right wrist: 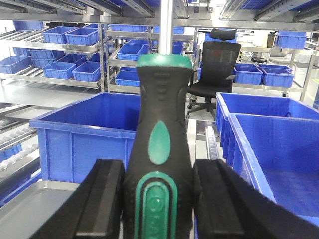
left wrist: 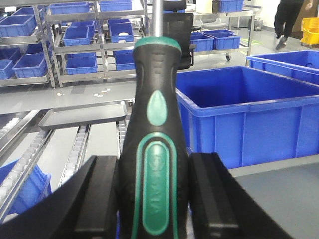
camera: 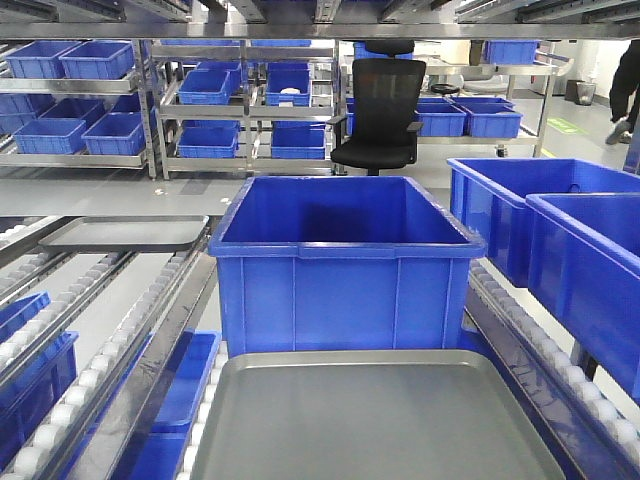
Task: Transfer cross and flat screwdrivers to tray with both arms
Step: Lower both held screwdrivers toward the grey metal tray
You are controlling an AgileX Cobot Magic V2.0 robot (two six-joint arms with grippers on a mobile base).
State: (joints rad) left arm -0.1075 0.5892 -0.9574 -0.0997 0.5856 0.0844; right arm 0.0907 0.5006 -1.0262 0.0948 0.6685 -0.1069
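In the left wrist view, my left gripper (left wrist: 154, 199) is shut on a screwdriver (left wrist: 154, 144) with a black handle and green bands. Its shaft points up out of frame. My right gripper (right wrist: 158, 204) is shut on a like screwdriver (right wrist: 162, 144), also shaft up. Both tips are out of view, so I cannot tell cross from flat. The grey metal tray (camera: 380, 420) lies empty at the near centre of the front view. Its surface shows low right of the left gripper (left wrist: 284, 199) and low left of the right gripper (right wrist: 30, 209). Neither gripper appears in the front view.
A deep blue bin (camera: 345, 260) stands just behind the tray. Two more blue bins (camera: 560, 250) sit on the right. A second grey tray (camera: 125, 232) rests on the left roller lane. Shelves of blue bins and a black chair (camera: 378, 110) stand at the back.
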